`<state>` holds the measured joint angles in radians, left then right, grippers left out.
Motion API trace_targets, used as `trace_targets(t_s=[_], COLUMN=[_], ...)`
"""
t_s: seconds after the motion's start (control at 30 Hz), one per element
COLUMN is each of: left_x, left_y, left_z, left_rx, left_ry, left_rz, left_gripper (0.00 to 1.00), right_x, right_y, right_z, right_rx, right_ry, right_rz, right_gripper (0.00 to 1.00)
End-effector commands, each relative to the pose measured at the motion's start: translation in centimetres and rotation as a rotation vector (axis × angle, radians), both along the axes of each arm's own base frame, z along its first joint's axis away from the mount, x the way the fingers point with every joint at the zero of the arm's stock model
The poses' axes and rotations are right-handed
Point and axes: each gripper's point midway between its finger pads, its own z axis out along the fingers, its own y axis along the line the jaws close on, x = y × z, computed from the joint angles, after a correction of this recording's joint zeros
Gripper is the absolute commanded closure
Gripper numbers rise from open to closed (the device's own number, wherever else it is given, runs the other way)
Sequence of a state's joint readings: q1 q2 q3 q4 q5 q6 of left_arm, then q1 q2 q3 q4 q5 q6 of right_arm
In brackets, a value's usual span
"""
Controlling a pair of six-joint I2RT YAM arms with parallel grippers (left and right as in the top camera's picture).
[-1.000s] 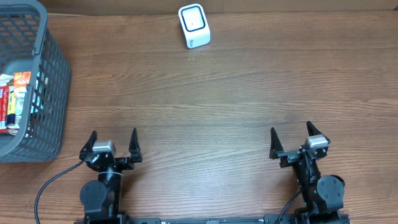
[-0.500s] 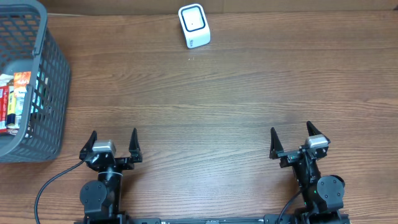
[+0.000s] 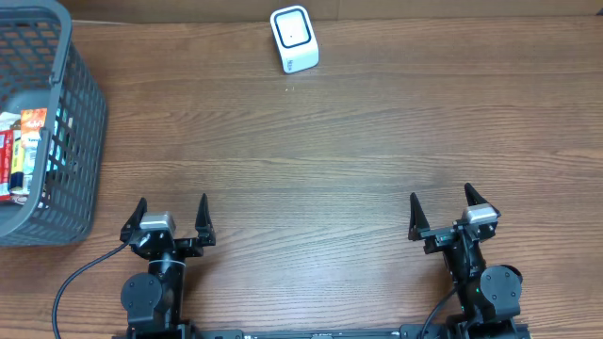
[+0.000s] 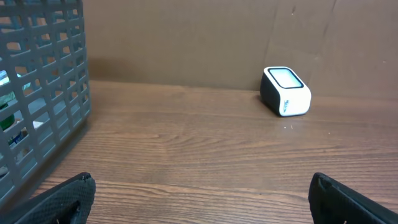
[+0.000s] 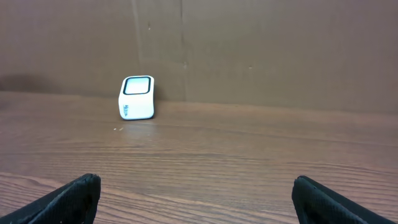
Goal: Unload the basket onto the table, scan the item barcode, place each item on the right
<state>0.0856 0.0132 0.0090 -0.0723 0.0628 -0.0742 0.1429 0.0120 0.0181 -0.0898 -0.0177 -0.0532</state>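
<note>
Nothing has moved since the earlier frame: both arms sit at the near edge of the tabletop (image 3: 320, 160), exactly as before. The left end effector (image 3: 172, 207) stands fully open and holds nothing, and the right end effector (image 3: 440, 198) is also fully open and empty. The items (image 3: 28, 141) to scan lie inside the grey basket (image 3: 85, 104), which is ahead of the left end effector and off to its left. The white scanner (image 3: 294, 40) stands far ahead, to the right of the left end effector and to the left of the right one. The step in hand seems to be the first reach. I think the left end effector should go, as the basket is on its side. It should come down from above the basket wall, take only one item, and grip it so that the barcode stays uncovered and can be turned toward the scanner.
</note>
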Motion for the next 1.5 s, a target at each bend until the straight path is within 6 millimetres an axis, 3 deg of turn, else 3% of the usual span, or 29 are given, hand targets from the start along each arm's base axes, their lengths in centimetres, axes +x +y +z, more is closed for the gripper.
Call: trace_targets(t_s=[0.0, 1.47], left_x=[-0.04, -0.02], left_y=[0.35, 0.82], left_z=[-0.06, 0.67], left_rx=[0.017, 0.021], left_ry=[-0.001, -0.031], left_rz=[0.018, 0.046], left_gripper=[0.00, 0.00], right_x=[0.06, 0.06], right_y=[-0.33, -0.33], right_z=[-0.16, -0.16], right_rx=[-0.004, -0.004], right_ry=[-0.005, -0.005], right_rz=[-0.016, -0.016], right_gripper=[0.00, 0.00])
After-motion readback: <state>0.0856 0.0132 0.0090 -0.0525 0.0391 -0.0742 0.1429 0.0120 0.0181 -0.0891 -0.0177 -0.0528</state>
